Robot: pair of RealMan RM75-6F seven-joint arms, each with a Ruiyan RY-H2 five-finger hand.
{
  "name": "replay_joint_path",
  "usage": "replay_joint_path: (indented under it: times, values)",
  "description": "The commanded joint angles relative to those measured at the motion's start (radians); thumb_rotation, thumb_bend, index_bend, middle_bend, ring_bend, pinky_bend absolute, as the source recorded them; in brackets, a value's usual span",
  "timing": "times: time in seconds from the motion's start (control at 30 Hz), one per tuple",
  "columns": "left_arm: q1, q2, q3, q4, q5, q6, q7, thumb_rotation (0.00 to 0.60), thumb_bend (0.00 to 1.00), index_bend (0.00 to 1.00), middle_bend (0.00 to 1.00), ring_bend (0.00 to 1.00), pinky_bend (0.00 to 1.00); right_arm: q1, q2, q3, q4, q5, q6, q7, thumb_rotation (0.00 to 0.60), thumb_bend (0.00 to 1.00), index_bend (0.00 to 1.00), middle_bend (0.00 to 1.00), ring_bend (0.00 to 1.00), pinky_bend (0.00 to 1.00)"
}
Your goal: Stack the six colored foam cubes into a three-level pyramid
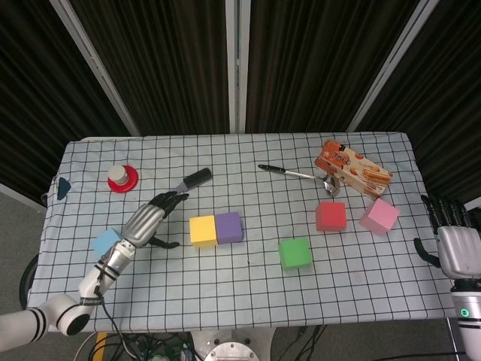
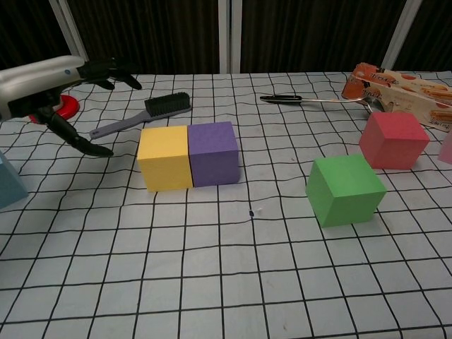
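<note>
Cubes: yellow and purple touch mid-table; blue sits just beside left hand, which is spread and empty. Green, red, pink lie nearer right hand, fingers apart, holding nothing.

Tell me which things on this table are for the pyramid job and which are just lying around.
For the job:
yellow cube
purple cube
green cube
red cube
pink cube
blue cube

Lying about:
brush
spoon
snack box
red disc with a white cap
</note>
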Motion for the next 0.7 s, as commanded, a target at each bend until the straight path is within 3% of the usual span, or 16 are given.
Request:
replay_joint_path:
  times: [0.03, 0.23, 0.7]
  values:
    - [0.113, 0.009, 0.041, 0.021, 0.012, 0.15, 0.059, 0.6, 0.02, 0.05, 0.12, 0.06, 0.12, 0.052, 0.01, -0.026, -0.007, -0.033, -0.093, -0.015, 0.6, 0.18, 0.0, 0.0, 0.0, 0.0]
    - [0.185, 0.068, 0.002, 0.056, -0.052, 0.219, 0.004, 0.6, 0.02, 0.05, 0.12, 0.06, 0.12, 0.142, 0.017, -0.042, -0.046, -0.102, -0.209, -0.002, 0.6, 0.06, 0.0, 0.0, 0.0, 0.0]
    - [0.263, 0.105, -0.025, 0.114, -0.115, 0.2, -0.113, 0.6, 0.02, 0.06, 0.12, 0.06, 0.12, 0.327, -0.083, -0.069, -0.094, -0.176, -0.423, -0.002, 0.6, 0.06, 0.0, 0.06, 0.0, 0.0]
